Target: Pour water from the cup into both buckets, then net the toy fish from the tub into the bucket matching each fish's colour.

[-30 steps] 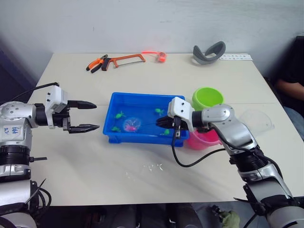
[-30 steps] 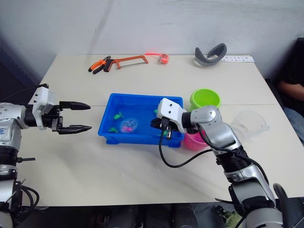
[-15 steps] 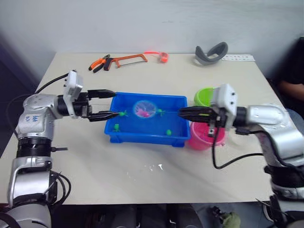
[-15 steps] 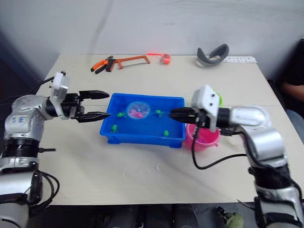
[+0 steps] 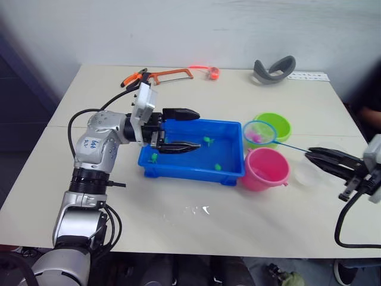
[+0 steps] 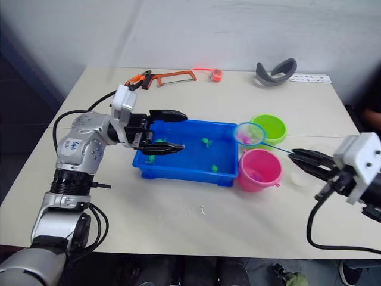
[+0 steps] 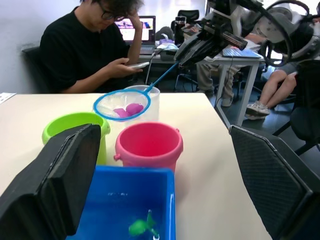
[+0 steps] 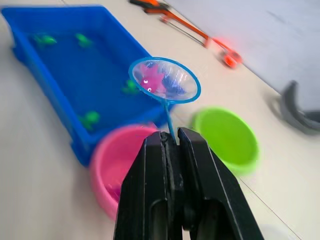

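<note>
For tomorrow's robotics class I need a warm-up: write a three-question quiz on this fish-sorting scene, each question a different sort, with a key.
1. True or false: the net holds a green fish.
2. Which bucket is nearer the robot: A. pink bucket, B. green bucket?
3. Fill in: the right tool is shut on the net's ____.

Key: 1. False; the pink fish lies in it. 2. A. 3. handle.
</note>
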Controlling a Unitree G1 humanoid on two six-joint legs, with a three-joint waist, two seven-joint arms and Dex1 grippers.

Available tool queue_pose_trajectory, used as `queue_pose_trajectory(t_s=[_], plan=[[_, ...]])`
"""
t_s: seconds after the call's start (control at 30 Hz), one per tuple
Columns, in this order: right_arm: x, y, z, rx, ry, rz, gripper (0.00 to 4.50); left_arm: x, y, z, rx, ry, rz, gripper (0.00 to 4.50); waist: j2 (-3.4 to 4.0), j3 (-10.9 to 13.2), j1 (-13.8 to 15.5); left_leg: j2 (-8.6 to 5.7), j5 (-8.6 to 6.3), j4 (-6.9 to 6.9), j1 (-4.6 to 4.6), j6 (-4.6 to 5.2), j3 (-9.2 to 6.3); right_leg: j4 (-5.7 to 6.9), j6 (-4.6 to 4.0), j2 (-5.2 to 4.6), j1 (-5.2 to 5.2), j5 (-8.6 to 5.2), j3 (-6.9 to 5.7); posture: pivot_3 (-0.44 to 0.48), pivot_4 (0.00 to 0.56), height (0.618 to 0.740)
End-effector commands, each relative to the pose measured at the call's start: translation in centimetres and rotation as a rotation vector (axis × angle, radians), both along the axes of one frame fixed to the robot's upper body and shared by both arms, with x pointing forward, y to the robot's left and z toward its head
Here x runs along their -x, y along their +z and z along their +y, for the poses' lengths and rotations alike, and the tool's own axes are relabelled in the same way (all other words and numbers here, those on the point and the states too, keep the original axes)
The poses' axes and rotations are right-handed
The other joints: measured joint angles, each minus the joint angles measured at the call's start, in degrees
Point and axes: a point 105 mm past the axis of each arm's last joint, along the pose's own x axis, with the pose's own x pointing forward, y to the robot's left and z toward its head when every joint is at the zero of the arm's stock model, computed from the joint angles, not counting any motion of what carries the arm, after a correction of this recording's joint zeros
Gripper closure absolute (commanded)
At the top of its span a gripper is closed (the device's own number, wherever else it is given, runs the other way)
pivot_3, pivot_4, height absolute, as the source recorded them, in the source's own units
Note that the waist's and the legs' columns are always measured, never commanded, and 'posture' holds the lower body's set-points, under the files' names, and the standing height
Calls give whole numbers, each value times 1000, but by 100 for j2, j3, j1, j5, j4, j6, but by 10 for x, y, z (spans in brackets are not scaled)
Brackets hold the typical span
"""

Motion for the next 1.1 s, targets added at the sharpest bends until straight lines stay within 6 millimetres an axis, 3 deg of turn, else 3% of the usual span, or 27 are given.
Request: queue_pose_trajectory(t_s=[0.03,0.13,0.3,0.5,0.67,1.1], plan=[[10,-1,-8,169,-17,-94,4500,9,-6,-10,-27,-25,-33,27,2,-1,-34,0,0,0,6,0,6,2,0,1,0,0,7,0,150,740],[13,-19,-16,385,-11,-130,4500,8,-15,-12,-51,-14,-48,27,4,-2,-14,1,1,-5,15,-2,10,3,0,3,1,0,14,0,150,740],[9,-31,-28,552,-63,-254,4500,6,-17,-15,-49,-11,-68,27,4,-2,-9,-1,3,-2,14,-2,13,2,2,3,1,1,21,0,150,740],[16,-49,-18,843,94,-376,4500,6,-16,-15,-38,-12,-80,27,4,-2,-8,-1,4,-2,13,-4,10,0,2,4,1,1,19,0,150,740],[12,-37,-16,995,66,-539,4500,5,-20,-16,-24,-11,-72,27,4,-2,-13,0,6,-2,17,-9,12,-1,2,5,3,1,32,0,150,740],[8,-29,-14,1214,135,-739,4500,2,-24,-19,48,31,-26,27,4,-2,-18,1,9,-4,17,-14,9,-2,-1,12,2,-1,79,0,150,740]])
